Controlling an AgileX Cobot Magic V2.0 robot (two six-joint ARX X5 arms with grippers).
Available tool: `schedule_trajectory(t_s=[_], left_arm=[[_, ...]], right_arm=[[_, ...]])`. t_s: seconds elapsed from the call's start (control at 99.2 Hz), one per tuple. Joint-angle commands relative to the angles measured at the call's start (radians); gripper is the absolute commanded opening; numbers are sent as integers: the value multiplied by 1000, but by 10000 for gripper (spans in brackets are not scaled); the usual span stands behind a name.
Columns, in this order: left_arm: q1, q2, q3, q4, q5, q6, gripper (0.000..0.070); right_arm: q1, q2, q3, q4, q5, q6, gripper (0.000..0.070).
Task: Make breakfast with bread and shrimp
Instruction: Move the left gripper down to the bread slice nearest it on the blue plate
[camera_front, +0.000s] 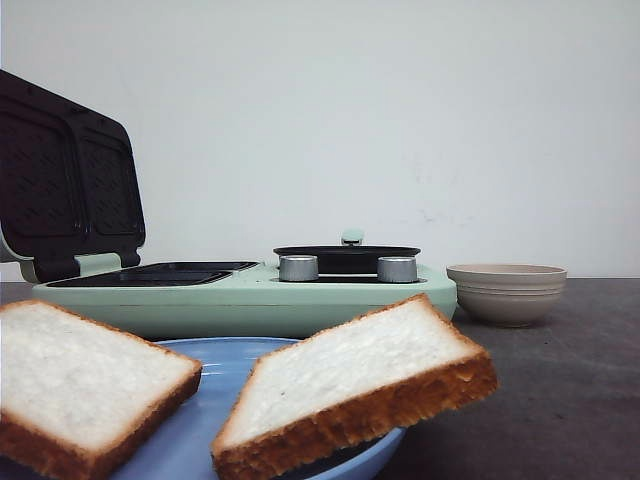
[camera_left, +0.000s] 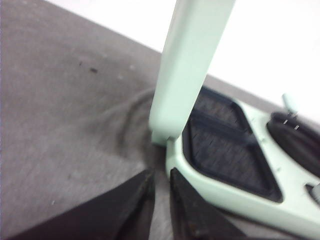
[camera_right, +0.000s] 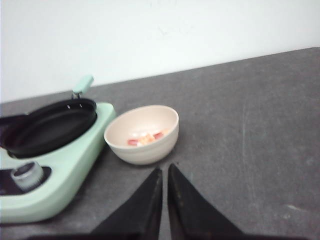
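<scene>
Two square slices of white bread, one on the left (camera_front: 75, 385) and one on the right (camera_front: 355, 385), lie on a blue plate (camera_front: 225, 365) at the front. Behind stands a mint-green breakfast maker (camera_front: 250, 295) with its sandwich lid (camera_front: 65, 180) raised and a black pan (camera_front: 345, 257) on its right side. A beige bowl (camera_right: 142, 134) holds pink shrimp pieces (camera_right: 145, 138). My left gripper (camera_left: 161, 175) is shut and empty by the maker's hinge corner (camera_left: 162, 137). My right gripper (camera_right: 165, 170) is shut and empty just short of the bowl.
Two metal knobs (camera_front: 298, 267) (camera_front: 397, 268) sit on the maker's front. The dark sandwich plates (camera_left: 227, 145) lie open. The bowl (camera_front: 506, 292) stands right of the maker on the grey table (camera_right: 260, 135). A white wall is behind.
</scene>
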Motion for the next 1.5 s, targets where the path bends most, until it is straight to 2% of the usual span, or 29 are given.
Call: schedule_trajectory(t_s=[0.0, 0.252, 0.575, 0.827, 1.008, 1.069, 1.139, 1.17, 1.2, 1.26, 1.321, 1.492], left_arm=[[2, 10, 44, 11, -6, -15, 9], [2, 206, 243, -20, 5, 39, 10], [2, 574, 608, -238, 124, 124, 10], [2, 607, 640, -259, 137, 117, 10], [2, 608, 640, -321, 234, 118, 29], [2, 614, 640, -351, 273, 121, 30], [2, 624, 640, -379, 318, 129, 47], [2, 630, 640, -387, 332, 137, 83], [2, 637, 640, -394, 346, 145, 137], [2, 653, 640, -410, 359, 151, 250], [2, 673, 640, -433, 377, 152, 321], [-1, 745, 640, -552, 443, 193, 341]], right_arm=[[2, 7, 42, -13, 2, 21, 5], [2, 173, 243, -132, 10, 37, 4], [2, 523, 588, -312, -3, 38, 4], [2, 562, 653, -315, -8, 38, 4], [2, 563, 653, -348, -114, 32, 7], [2, 570, 653, -349, -162, 23, 59], [2, 577, 653, -347, -203, 13, 242], [2, 577, 653, -348, -214, 13, 315], [2, 578, 653, -348, -220, 13, 357], [2, 584, 653, -348, -240, 13, 360], [2, 584, 653, -349, -248, 13, 360], [2, 583, 653, -350, -261, 12, 360]])
